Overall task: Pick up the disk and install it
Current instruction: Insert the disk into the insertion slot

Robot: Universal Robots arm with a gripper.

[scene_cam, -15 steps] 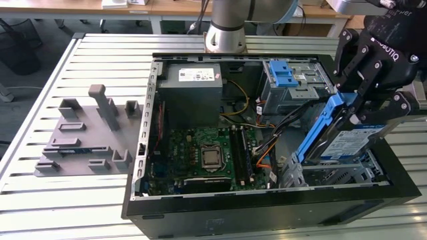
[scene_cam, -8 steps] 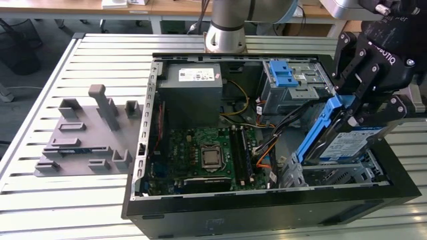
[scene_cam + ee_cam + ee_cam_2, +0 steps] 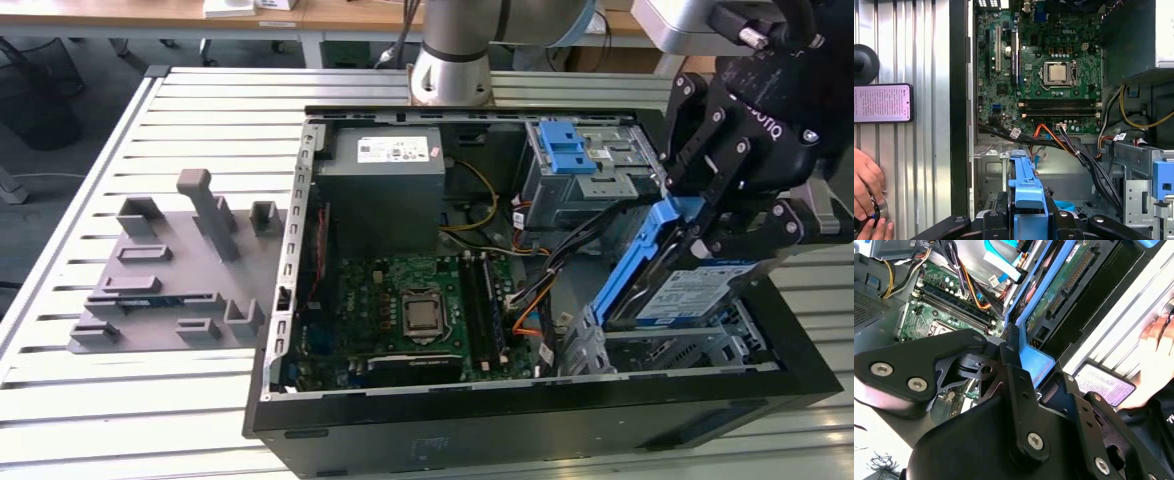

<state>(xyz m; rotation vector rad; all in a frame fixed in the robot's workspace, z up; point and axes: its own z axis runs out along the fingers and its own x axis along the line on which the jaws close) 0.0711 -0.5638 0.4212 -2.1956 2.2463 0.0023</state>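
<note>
Slatted metal table (image 3: 160,400), carrying an open computer case (image 3: 534,425) laid on its side, so the inside faces up and can be reached from above. Grey moulded fixture (image 3: 160,270) on the table towards the exterior view's left, right beside the case. Inside the case: green circuit board (image 3: 400,310) flat on the floor, big grey metal box (image 3: 387,185) at the far end, grey cage with blue latch (image 3: 581,165) beside it, loose cables (image 3: 534,255) running between. Black gripper (image 3: 714,235) over the near corner on the exterior view's right, clamped shut on the disk (image 3: 674,290) by the blue frame. Disk tilted steeply, lower edge down at the metal bay (image 3: 667,350), probably angled that way to slide into the slot and clear the cables. Blue frame end gripped between the black fingers (image 3: 999,220) in the first wrist view. Phone (image 3: 881,102) flat on the table outside the case wall; a person's hand (image 3: 866,185) close by, resting on a small round object, purpose unclear.
</note>
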